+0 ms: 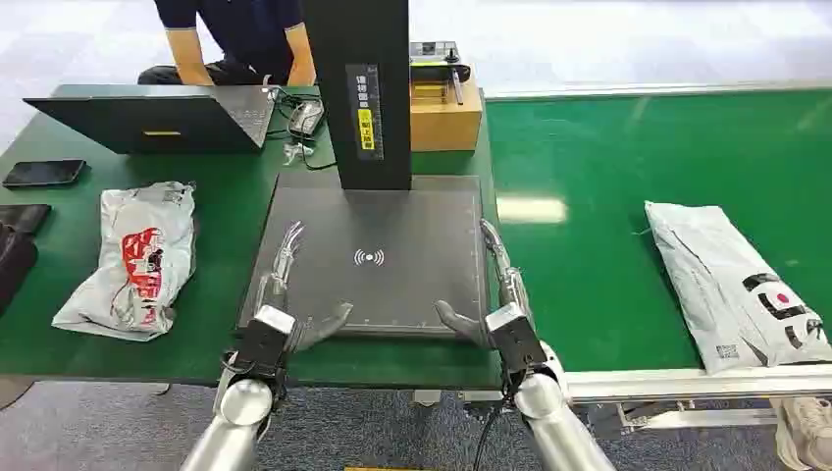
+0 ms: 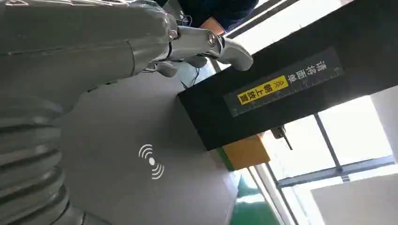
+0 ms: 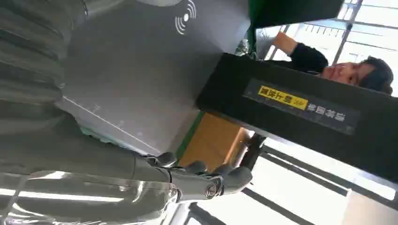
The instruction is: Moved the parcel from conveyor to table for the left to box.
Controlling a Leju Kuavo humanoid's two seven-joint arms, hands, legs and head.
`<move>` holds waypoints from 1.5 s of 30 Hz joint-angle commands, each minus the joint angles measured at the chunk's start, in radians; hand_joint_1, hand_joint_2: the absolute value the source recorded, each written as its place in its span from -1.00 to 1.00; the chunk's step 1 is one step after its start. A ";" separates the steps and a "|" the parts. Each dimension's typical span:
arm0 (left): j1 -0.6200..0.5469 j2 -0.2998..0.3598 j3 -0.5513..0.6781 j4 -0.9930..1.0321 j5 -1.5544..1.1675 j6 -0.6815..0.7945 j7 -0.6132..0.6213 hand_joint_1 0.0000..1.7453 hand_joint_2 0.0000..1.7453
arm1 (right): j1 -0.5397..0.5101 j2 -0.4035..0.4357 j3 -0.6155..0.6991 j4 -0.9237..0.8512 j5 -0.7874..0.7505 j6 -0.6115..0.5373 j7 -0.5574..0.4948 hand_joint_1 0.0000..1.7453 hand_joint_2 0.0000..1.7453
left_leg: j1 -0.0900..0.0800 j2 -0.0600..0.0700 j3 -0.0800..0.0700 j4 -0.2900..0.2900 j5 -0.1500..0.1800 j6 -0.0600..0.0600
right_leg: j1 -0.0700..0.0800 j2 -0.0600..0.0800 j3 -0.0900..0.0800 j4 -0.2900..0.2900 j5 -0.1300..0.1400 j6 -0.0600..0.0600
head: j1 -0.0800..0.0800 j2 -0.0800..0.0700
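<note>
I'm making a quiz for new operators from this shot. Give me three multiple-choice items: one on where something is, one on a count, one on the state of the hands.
1. Where does the white parcel with the dark print lie?
A. on the conveyor
B. on the scanner pad
C. on the laptop

2. How many parcels are in the head view?
A. one
B. two
C. four

3. What are the left hand and right hand doing?
A. both holding parcels
B. one holding a phone
C. both empty, fingers apart

Answers: 1 A, it rests on the green belt at right. 2 B, the second parcel lies on the table. 3 C, nothing is in either hand.
</note>
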 commanded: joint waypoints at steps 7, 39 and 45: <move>-0.044 0.009 0.001 0.075 0.023 0.014 -0.015 -1.00 1.00 | -0.092 -0.028 0.055 0.061 -0.019 -0.013 -0.002 -1.00 1.00 | 0.000 0.000 0.002 -0.001 0.000 -0.001 | 0.000 0.000 0.002 -0.001 0.000 0.001 | 0.000 0.000; -0.096 0.011 -0.016 0.058 0.074 -0.006 -0.010 -1.00 1.00 | -0.117 -0.036 0.066 0.011 -0.023 -0.035 0.017 -1.00 1.00 | 0.001 -0.001 0.004 -0.001 0.000 -0.002 | 0.000 0.000 0.004 -0.001 -0.001 0.002 | 0.000 0.000; -0.094 0.007 -0.014 0.047 0.077 -0.009 -0.005 -1.00 1.00 | -0.123 -0.030 0.068 0.014 -0.024 -0.034 0.020 -1.00 1.00 | 0.001 -0.001 0.003 -0.001 0.000 -0.002 | 0.000 0.000 0.003 -0.001 0.000 0.002 | 0.000 0.000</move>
